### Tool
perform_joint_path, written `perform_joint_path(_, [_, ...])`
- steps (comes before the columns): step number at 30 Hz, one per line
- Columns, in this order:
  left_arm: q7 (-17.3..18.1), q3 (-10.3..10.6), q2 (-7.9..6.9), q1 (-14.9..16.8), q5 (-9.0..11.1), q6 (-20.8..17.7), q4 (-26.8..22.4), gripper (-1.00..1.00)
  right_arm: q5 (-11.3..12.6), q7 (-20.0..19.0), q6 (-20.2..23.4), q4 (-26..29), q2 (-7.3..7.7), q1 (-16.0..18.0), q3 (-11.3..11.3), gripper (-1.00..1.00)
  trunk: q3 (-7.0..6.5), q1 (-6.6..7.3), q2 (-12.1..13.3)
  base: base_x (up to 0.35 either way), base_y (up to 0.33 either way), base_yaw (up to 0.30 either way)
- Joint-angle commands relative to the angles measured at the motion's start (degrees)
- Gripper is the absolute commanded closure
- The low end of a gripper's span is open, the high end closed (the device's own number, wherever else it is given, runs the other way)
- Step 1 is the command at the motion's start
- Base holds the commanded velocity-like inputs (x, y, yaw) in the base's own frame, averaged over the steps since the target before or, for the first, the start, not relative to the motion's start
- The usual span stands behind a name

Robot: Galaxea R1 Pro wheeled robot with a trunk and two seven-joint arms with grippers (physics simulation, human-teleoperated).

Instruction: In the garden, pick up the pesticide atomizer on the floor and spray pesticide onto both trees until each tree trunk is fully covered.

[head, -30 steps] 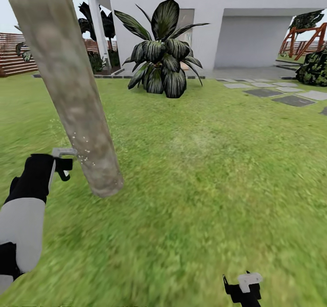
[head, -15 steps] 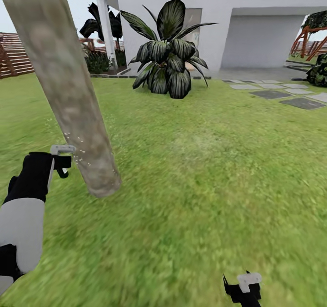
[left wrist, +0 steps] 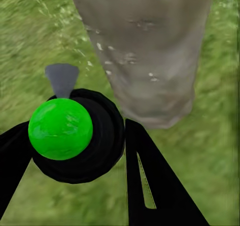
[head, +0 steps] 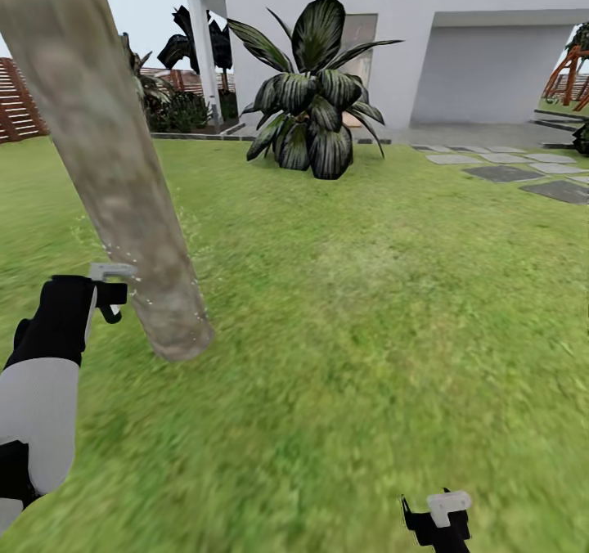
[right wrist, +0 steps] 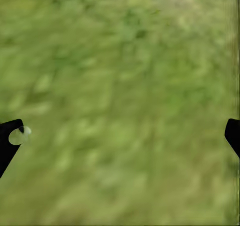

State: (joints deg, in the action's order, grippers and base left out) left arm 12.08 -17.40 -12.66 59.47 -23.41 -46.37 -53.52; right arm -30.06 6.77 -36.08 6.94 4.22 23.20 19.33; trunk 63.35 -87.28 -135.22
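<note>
Grey-brown and mottled, the tree trunk [head: 114, 168] leans across the left of my head view, its crown cut off by the top edge, so I cannot see how high the bark runs. Pale specks dot the bark low down, near the base.

My left tool [head: 102, 291] sits just beside the trunk's lower part. In the left wrist view its two black fingers [left wrist: 150, 181] are clamped around the pesticide atomizer [left wrist: 75, 133], a black round body with a bright green cap and a small grey nozzle pointing toward the trunk [left wrist: 145, 50]. Most of the atomizer's body is hidden under the cap and fingers, and I cannot tell whether the nozzle touches the bark.

My right tool [head: 438, 520] is low at the bottom edge of the head view, partly cut off. From its wrist camera only the two black fingertips [right wrist: 10, 138] show at opposite edges, spread wide apart over blurred grass with nothing between them.

Open lawn [head: 368, 307] lies to the right of the trunk, running clear to a large dark-leaved plant [head: 315, 95], grey paving stones [head: 523, 168] and the white house [head: 458, 38]. A slatted wooden fence [head: 16, 103] closes the far left.
</note>
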Motion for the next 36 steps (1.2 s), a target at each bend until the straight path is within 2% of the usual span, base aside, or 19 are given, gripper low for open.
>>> perform_joint_path(1, [0.0, 0.0, 0.0, 0.0, 0.0, 0.0, 0.0, 1.0, 0.0, 0.0, 0.0, 0.0, 0.0, 0.0, 0.0, -1.0, 0.0, 0.0, 0.0, 0.0, -0.272, 0.0])
perform_joint_path(9, [-0.1, 0.1, -0.02, -0.1, -0.1, 0.0, 0.4, 1.0, 0.0, 0.0, 0.0, 0.0, 0.0, 0.0, 0.0, -1.0, 0.0, 0.0, 0.0, 0.064, -0.27, 0.01])
perform_joint_path(16, [-0.3, 0.0, -0.15, -0.1, -0.1, 0.0, 0.9, 1.0, 0.0, 0.0, 0.0, 0.0, 0.0, 0.0, 0.0, -1.0, 0.0, 0.0, 0.0, 0.148, -0.259, 0.256])
perform_joint_path(19, [-0.4, -0.2, -0.17, -2.2, -0.1, 0.1, 1.0, 1.0, 0.0, 0.0, 0.0, 0.0, 0.0, 0.0, 0.0, -1.0, 0.0, 0.0, 0.0, 0.027, -0.268, 0.265])
perform_joint_path(22, [-0.6, -0.3, -0.04, -5.9, -0.1, 0.4, 1.0, 1.0, 0.1, 0.1, 0.0, 0.0, 0.04, 0.0, 0.0, -1.0, 0.0, 0.0, 0.0, 0.044, -0.245, 0.057])
perform_joint_path(28, [-0.7, -0.4, 0.67, -6.6, 0.0, 0.3, 1.0, 1.0, 0.1, 0.0, 0.0, 0.0, 0.09, 0.0, 0.0, -1.0, 0.0, 0.0, 0.0, 0.204, -0.182, 0.002])
perform_joint_path(31, [-0.6, -1.1, -0.4, -7.0, 0.0, 0.3, 1.0, 1.0, 0.1, 0.0, 0.0, 0.0, 0.01, 0.0, 0.0, -1.0, 0.0, 0.0, 0.0, 0.229, -0.109, 0.0])
perform_joint_path(36, [-0.6, -1.5, -0.99, -11.3, -0.1, 0.6, 0.2, 1.0, 0.1, 0.0, 0.0, 0.0, 0.0, 0.0, 0.0, -1.0, 0.0, 0.0, 0.0, 0.039, -0.012, 0.108])
